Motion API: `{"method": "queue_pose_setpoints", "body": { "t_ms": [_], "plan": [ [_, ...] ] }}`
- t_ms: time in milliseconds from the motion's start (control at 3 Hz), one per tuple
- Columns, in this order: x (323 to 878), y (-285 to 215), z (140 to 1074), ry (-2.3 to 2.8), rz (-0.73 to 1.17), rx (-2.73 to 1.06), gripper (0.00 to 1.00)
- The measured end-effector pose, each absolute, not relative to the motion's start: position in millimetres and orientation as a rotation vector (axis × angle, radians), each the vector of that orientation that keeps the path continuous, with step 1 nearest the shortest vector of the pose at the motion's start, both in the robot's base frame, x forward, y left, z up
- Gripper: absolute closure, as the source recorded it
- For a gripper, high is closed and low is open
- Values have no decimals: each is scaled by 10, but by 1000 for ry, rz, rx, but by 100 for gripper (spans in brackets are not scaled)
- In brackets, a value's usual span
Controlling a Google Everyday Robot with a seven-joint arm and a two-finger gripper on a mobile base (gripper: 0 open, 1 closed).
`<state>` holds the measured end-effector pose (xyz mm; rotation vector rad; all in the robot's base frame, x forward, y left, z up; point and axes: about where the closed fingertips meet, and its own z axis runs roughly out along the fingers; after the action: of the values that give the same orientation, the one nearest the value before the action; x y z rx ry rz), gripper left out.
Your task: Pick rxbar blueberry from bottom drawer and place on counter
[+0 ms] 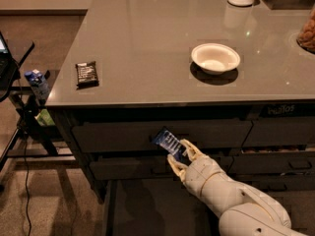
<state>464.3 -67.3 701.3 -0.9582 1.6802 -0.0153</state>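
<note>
Height is what the coming move is judged to turn on. The rxbar blueberry (169, 142) is held in front of the cabinet's upper drawer fronts (123, 134), below the thin front edge of the worktop (147, 38), so the placing surface lies above and beyond it. The bar's long axis is tilted, its free end pointing up and to the left toward that edge, while its lower end is pinched in the end effector (179, 156), which sits just below and right of it at the tip of the single white arm. The fingers (193, 149) are closed narrowly on the wrapper, and nothing else is touched by them. The bottom drawer (147, 205) is seen pulled out beneath the arm, with the bar well clear of its dark floor. On the worktop a black-wrapped bar (86, 73) lies near the left front corner and a white bowl (215, 58) stands further right; the bare stretch between them is judged the nearest free spot once the bar is raised over the edge.
</note>
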Motion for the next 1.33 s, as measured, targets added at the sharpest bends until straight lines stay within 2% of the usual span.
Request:
{"method": "queue_pose_setpoints", "body": {
  "t_ms": [1000,1333],
  "plan": [
    [4510,-952,7866,1576,-190,-927,100],
    [4507,-947,7883,1573,-194,-929,100]
  ]
}}
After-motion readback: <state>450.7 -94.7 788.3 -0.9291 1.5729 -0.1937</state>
